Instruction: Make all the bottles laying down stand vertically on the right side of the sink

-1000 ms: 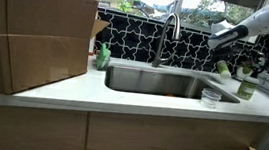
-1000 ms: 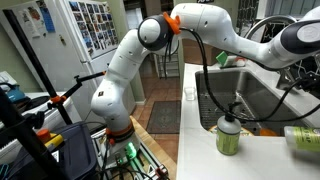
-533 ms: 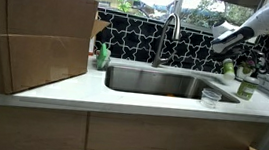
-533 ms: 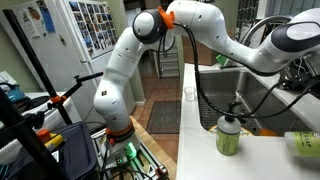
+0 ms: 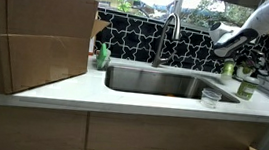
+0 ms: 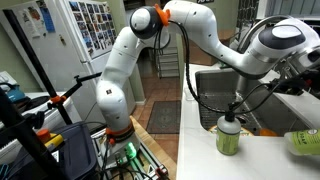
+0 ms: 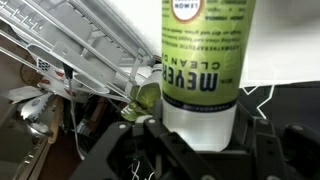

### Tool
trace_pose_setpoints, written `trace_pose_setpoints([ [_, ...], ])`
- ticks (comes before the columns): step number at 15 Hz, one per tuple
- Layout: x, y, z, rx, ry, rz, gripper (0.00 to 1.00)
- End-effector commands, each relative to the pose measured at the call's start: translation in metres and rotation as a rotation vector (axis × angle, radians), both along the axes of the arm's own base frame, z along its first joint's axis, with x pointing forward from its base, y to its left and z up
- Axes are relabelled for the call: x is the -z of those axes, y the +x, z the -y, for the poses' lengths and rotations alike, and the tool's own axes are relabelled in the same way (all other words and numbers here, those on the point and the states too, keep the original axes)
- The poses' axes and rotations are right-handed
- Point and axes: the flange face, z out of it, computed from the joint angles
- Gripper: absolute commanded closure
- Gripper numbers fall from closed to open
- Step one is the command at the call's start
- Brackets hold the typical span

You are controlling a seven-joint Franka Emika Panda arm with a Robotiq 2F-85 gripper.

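In the wrist view my gripper (image 7: 205,128) is shut on a light-green bottle (image 7: 200,60) with a pale band and a "Meyer's Clean" label. The bottle fills the space between the fingers. In an exterior view the gripper (image 5: 227,50) is at the right end of the steel sink (image 5: 164,84), by the black tiled wall, with the held bottle (image 5: 226,68) close above the white counter. In the other exterior view the held bottle (image 6: 305,143) shows tilted at the frame edge, next to the darker spouted soap bottle (image 6: 228,135).
A tall curved faucet (image 5: 166,36) stands behind the basin. A clear plastic cup (image 5: 211,95) sits on the right rim. A greenish bottle (image 5: 246,85) and a wire dish rack (image 7: 80,60) are beside the gripper. A big cardboard box (image 5: 33,34) fills the left counter.
The arm has shifted a little to the right along the back wall, with the bottle still in the gripper. The cup and the soap bottle have not moved.
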Motion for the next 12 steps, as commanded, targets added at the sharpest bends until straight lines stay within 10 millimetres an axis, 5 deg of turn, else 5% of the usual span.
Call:
trace_pose_setpoints([
  [1,0.0003,0.0026,-0.0040,0.008,-0.020,0.004,0.59],
  [2,0.0016,0.0057,-0.0071,0.006,-0.024,0.005,0.34],
  [7,0.0028,0.0058,-0.0053,0.006,-0.022,0.008,0.34],
  [8,0.0026,0.0056,-0.0050,0.007,-0.022,0.008,0.59],
  [12,-0.0015,0.0014,-0.0057,0.043,-0.125,-0.006,0.59],
])
